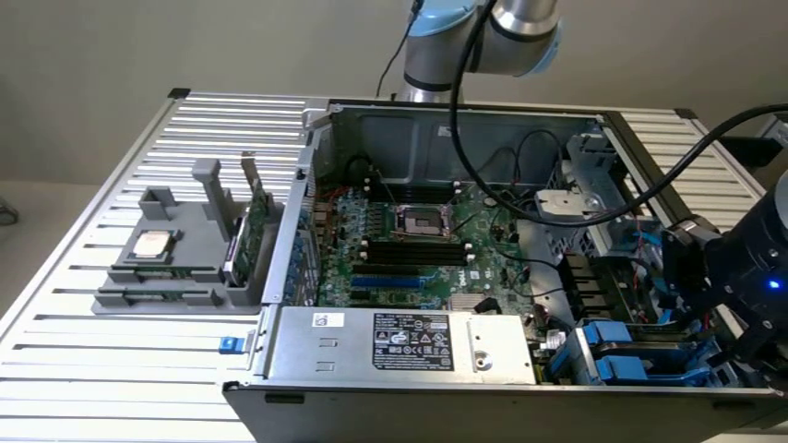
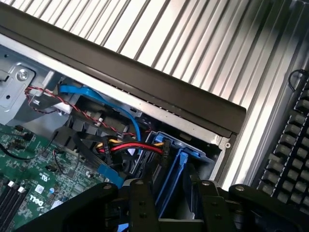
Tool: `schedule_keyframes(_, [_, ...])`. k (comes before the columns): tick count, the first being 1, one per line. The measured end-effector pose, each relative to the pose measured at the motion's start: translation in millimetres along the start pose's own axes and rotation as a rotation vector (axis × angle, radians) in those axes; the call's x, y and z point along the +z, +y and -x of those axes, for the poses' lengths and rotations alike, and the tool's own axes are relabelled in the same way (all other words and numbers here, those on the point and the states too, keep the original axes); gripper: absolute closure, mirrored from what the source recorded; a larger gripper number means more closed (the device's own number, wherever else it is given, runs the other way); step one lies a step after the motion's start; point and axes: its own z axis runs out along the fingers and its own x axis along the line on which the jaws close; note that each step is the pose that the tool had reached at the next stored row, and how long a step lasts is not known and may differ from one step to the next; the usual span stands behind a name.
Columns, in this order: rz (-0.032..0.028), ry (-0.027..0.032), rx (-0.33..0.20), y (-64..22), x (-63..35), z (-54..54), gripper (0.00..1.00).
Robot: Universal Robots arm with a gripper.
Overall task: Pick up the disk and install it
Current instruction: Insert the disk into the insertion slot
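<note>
Disk (image 2: 179,166) stands on edge in the case's (image 1: 419,138) corner bay. From the exterior view's left: tray (image 1: 124,300) with chip (image 1: 151,244), motherboard (image 1: 419,249), then gripper (image 2: 173,192) close over the disk; whether it clamps, I cannot tell.

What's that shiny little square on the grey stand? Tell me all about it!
The chip is a small, flat square with a shiny silver, metal-looking top. It lies flat on the grey plastic stand, which sits on the slatted table at the exterior view's left, outside the computer case. Only the stand touches it.
</note>
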Motion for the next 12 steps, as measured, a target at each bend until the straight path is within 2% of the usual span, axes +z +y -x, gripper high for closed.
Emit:
schedule_keyframes(4, [0.007,-0.0068,0.055,-0.3,0.8,0.1,0.61])
schedule_keyframes(7, [0.0102,-0.0154,0.093,-0.5,1.3,0.1,0.61])
schedule_keyframes(9, [0.0105,-0.0216,0.115,-0.5,1.5,0.1,0.61])
schedule_keyframes(12, [0.0074,-0.0298,0.147,-0.6,1.7,0.1,0.61])
